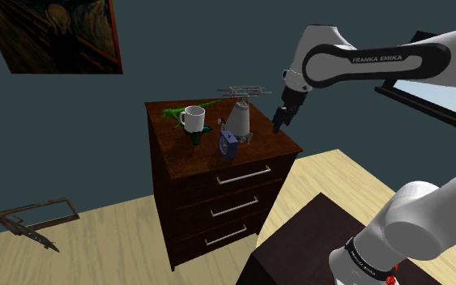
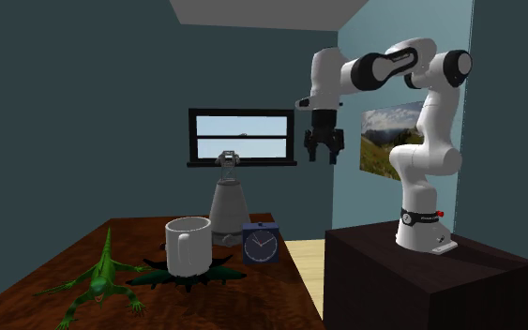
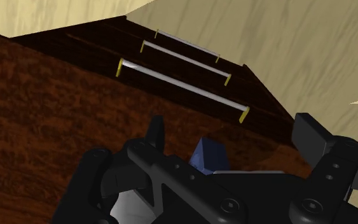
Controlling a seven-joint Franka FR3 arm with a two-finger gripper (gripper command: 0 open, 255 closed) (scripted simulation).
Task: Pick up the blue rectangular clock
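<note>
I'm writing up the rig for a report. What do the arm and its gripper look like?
The arm is made of rounded white links with dark bands at the joints; one band carries white FRANKA EMIKA lettering. A black ring with small markings circles its base. The gripper is all black, with two blocky fingers.

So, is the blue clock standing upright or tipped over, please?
Upright: the blue clock stands on its base on the dresser top, dial vertical.

the white arm (image 1: 377, 58) bears "franka emika" in white on its dark link.
</note>
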